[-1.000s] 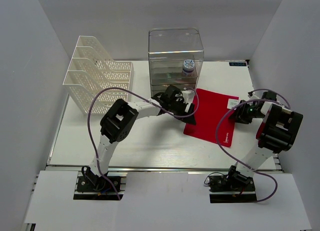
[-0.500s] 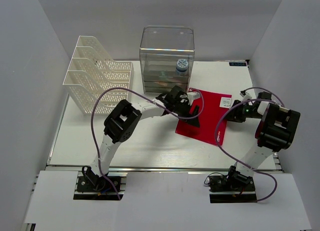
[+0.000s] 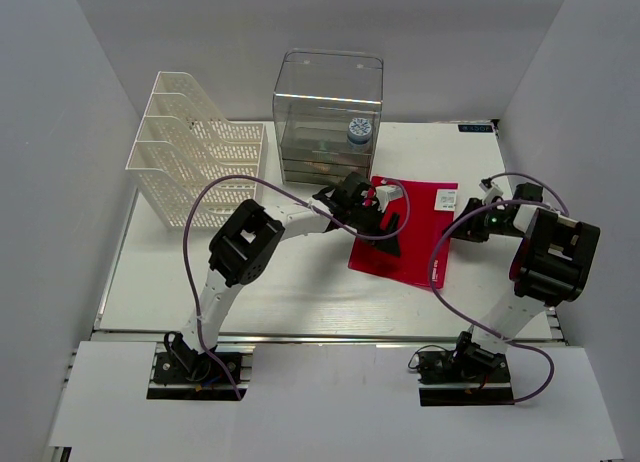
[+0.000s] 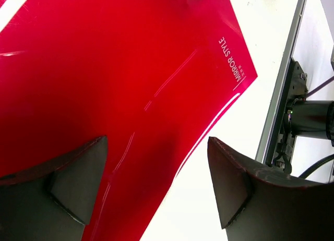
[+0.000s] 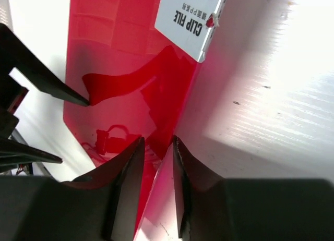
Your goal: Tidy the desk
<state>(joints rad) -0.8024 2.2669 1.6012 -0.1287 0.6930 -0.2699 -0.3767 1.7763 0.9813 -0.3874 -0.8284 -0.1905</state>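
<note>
My left gripper (image 4: 156, 147) hangs released over the glossy red plastic clip file (image 4: 120, 69). My right gripper (image 5: 158, 142) straddles its edge, and I can't tell if it's clenched. The clear plastic drawer box (image 3: 328, 97) holds a blue-lidded jar (image 3: 357, 132).

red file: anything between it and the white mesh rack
Only the left arm, stretched across the desk between the red file and the rack; the clear drawer box stands farther back, off that line.
</note>
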